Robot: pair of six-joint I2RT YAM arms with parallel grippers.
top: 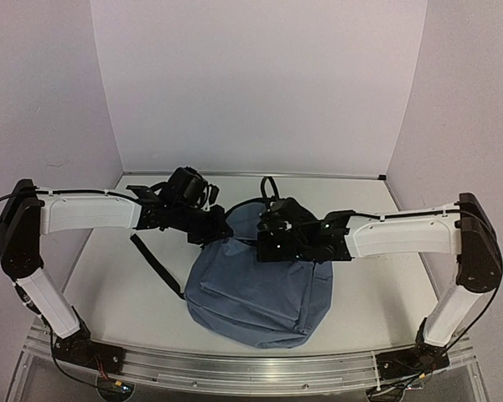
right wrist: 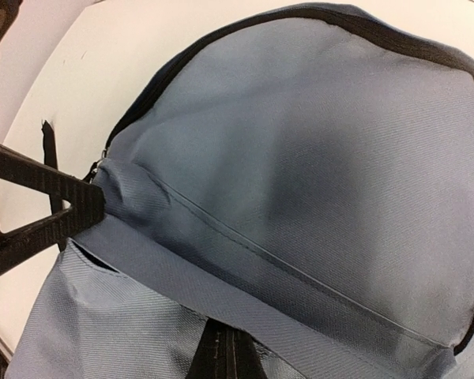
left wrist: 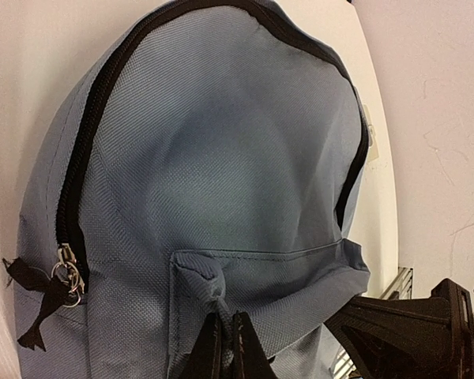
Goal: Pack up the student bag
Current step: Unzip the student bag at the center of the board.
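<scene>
The student bag (top: 251,293), a slate-blue backpack, lies in the middle of the table with its top toward the back wall. My left gripper (top: 221,235) is at the bag's upper left. In the left wrist view it (left wrist: 227,347) is shut on a pinched fold of the student bag's (left wrist: 221,158) front pocket corner. My right gripper (top: 265,244) is at the bag's upper middle. In the right wrist view it (right wrist: 229,351) is shut, with its tips tucked under a fabric band of the bag (right wrist: 316,158). The main zipper's pull (left wrist: 67,275) sits at the left end of its track.
A black strap (top: 155,264) trails from the bag across the table to the left. The bag's carry handle (top: 270,188) loops up behind the right gripper. White walls close the table on three sides, and a metal rail (top: 251,368) runs along the near edge.
</scene>
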